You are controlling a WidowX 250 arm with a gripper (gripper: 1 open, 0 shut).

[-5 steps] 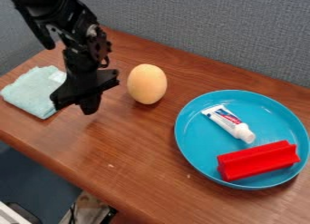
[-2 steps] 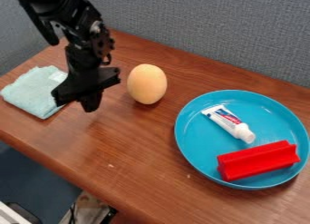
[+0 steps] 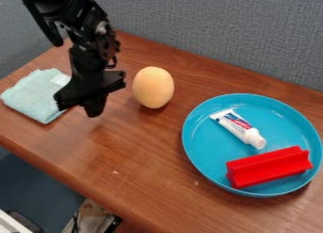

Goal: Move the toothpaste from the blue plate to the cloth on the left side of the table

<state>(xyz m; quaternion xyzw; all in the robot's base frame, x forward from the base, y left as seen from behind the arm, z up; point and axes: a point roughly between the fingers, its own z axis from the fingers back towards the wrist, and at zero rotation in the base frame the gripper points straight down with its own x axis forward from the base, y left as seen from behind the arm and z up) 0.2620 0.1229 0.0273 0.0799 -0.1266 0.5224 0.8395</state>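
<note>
The toothpaste (image 3: 237, 127), a small white tube with red and blue marks, lies on the blue plate (image 3: 209, 147) at the right of the table (image 3: 139, 157). The light teal cloth (image 3: 34, 92) sits at the left. My gripper (image 3: 91, 107) hangs just right of the cloth, above the wood and far left of the plate. Its dark fingers point down and look shut with nothing in them.
An orange egg-shaped object (image 3: 153, 87) stands between the gripper and the plate. A red rectangular block (image 3: 269, 166) lies on the plate's near side. The table's front edge runs diagonally below, and a grey wall rises behind.
The gripper has shifted very slightly between the earliest frame and now. The objects have not moved.
</note>
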